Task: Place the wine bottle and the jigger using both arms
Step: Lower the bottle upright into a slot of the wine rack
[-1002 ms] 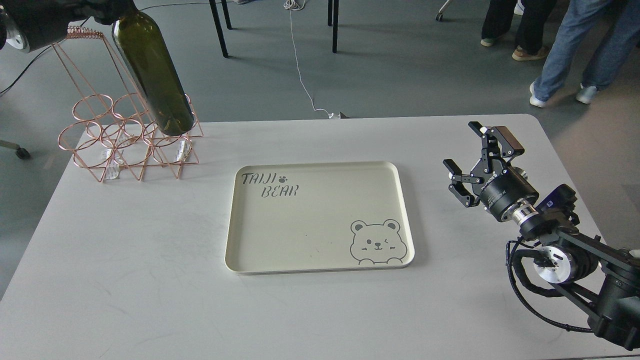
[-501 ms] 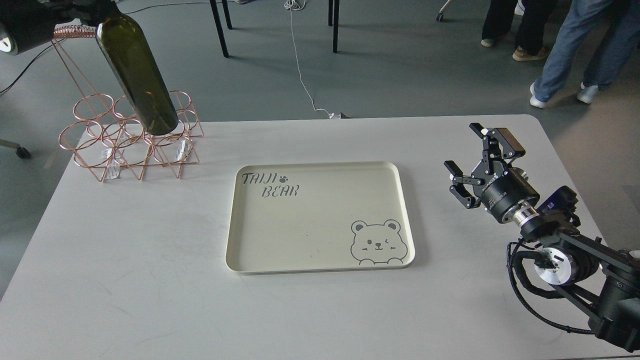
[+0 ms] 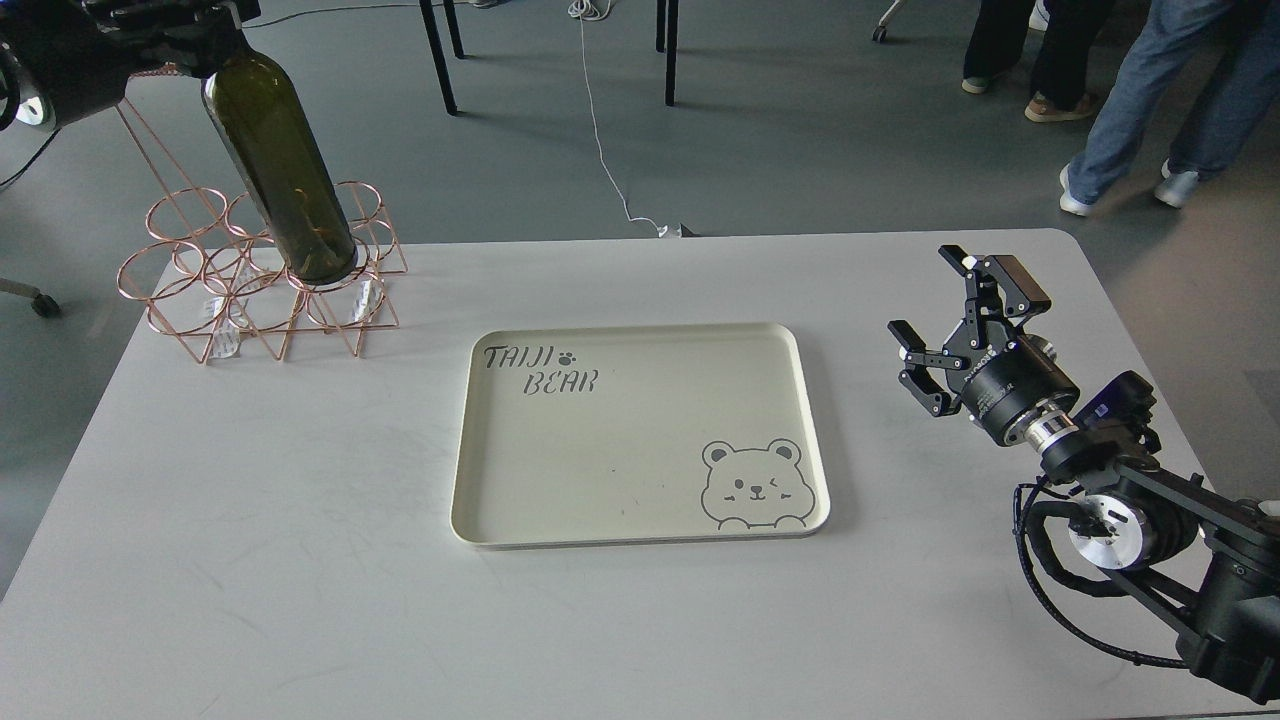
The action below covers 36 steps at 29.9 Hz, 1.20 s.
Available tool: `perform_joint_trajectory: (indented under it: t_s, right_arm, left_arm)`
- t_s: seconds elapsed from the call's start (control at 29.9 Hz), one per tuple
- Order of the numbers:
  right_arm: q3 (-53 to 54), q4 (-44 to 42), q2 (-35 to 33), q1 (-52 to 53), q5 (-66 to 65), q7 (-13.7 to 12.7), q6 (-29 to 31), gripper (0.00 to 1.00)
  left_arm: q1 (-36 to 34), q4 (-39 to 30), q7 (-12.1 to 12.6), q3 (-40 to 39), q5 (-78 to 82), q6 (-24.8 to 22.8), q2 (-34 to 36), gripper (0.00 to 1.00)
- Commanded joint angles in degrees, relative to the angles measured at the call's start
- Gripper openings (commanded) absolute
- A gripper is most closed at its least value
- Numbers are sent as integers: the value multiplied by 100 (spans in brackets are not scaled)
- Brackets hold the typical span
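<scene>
The dark olive-green wine bottle (image 3: 280, 170) hangs tilted over the copper wire rack (image 3: 250, 280) at the table's back left, its base at the rack's right ring. My left gripper (image 3: 190, 25) at the top left holds the bottle by its neck; the neck and the fingers are hidden in dark shapes. My right gripper (image 3: 945, 315) is open and empty above the table's right side, right of the tray. The jigger is out of view.
A cream tray (image 3: 640, 520) printed with a bear and "TAIJI BEAR" lies empty at the table's middle. Beyond the table are chair legs (image 3: 440, 50), a white cable on the floor and people's legs (image 3: 1130, 100) at the back right.
The bottle has moved left and down over the rack, its base now at the rack's right ring. The right arm has hardly moved.
</scene>
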Motion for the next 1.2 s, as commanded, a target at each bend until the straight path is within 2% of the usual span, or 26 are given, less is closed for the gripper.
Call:
perform_joint_trajectory:
  t_s: [0.0,0.9,1.17]
  right_arm:
    - [0,8,0,0,5,0,0,99]
    - [35,17,0,-53,5,0,0,99]
    - [35,26,0,-79,-3,0,0,99]
  left_arm:
    - [-2,80,2,83,15,92,3,19]
    - [60,124,2,260,15,171,-94,21]
    - [69,317,2,471,-11,294,-235,23]
